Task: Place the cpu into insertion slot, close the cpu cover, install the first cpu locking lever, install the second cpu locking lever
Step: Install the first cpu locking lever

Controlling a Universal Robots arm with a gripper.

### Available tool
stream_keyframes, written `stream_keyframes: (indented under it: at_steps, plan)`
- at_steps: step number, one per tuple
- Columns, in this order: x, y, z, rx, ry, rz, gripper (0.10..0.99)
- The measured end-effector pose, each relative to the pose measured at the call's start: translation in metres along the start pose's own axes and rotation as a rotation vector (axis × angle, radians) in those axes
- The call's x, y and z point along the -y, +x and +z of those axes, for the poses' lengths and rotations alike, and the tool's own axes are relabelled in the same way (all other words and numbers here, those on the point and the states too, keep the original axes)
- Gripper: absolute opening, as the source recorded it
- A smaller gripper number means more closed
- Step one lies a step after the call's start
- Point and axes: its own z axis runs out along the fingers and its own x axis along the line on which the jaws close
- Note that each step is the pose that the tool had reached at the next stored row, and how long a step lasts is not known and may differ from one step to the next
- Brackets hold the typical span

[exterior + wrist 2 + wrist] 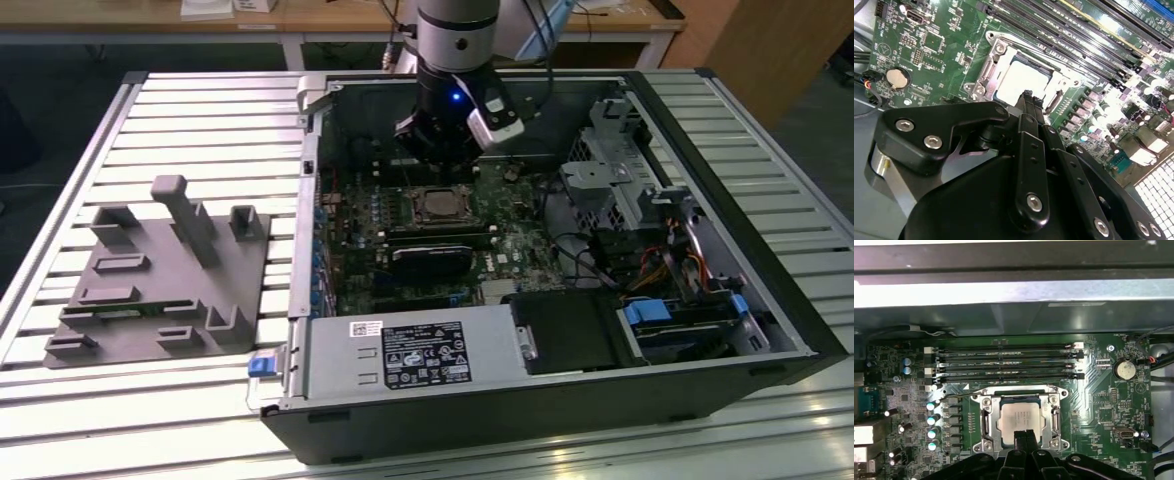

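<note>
The cpu (1021, 416) lies flat in the insertion slot (985, 444) on the green motherboard, its pale metal top showing. The silver cpu cover (1055, 412) lies down around it as a frame. A thin metal lever rod (954, 394) runs out from one corner of the socket. My gripper (1023, 434) is shut, its black fingertips pressed together with nothing between them, hovering just over one edge of the chip. In the second wrist view the gripper (1028, 95) points at the cpu (1021, 80). In the exterior view the gripper (430, 150) hangs above the cpu (438, 205) inside the open computer case.
Long black memory slots (1004, 360) run beside the socket, with a coin battery (1125, 369) nearby. A silver labelled box (424, 355) fills the case's near end, and drive cages and cables (641, 210) sit at the exterior view's right. A grey fixture (160, 280) lies on the slatted table.
</note>
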Motion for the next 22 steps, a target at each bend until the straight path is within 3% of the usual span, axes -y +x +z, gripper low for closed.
stream_keyframes:
  at_steps: [22]
  plan:
    - [0.0014,0.0287,-0.0007,0.0000,0.000,0.000,0.106]
